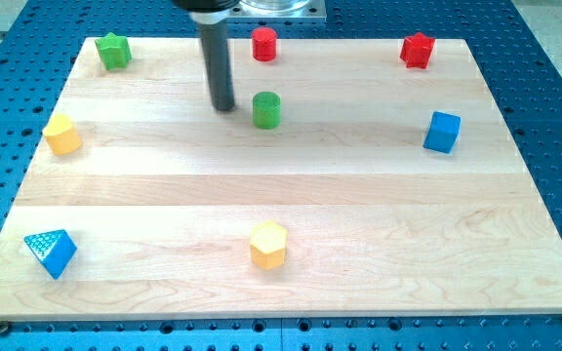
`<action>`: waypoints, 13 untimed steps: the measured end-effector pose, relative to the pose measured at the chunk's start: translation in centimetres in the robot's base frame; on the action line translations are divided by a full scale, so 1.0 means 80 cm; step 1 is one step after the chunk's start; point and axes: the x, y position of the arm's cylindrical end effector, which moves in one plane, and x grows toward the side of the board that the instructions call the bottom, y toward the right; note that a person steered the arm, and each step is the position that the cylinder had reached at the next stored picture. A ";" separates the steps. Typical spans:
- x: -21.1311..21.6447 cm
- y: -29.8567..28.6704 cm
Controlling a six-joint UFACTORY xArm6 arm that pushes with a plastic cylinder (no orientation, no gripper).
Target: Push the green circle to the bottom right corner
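You are looking at a pale wooden board (281, 195) lying on a blue perforated table (544, 58). There is no claw to report as open or closed, only a dark rod; my tip (223, 106) rests in the upper middle of the frame, just left of the green circle (266, 109), a small gap between them. The lower right corner of the board lies well apart from that green circle.
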 end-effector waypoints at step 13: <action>0.263 0.299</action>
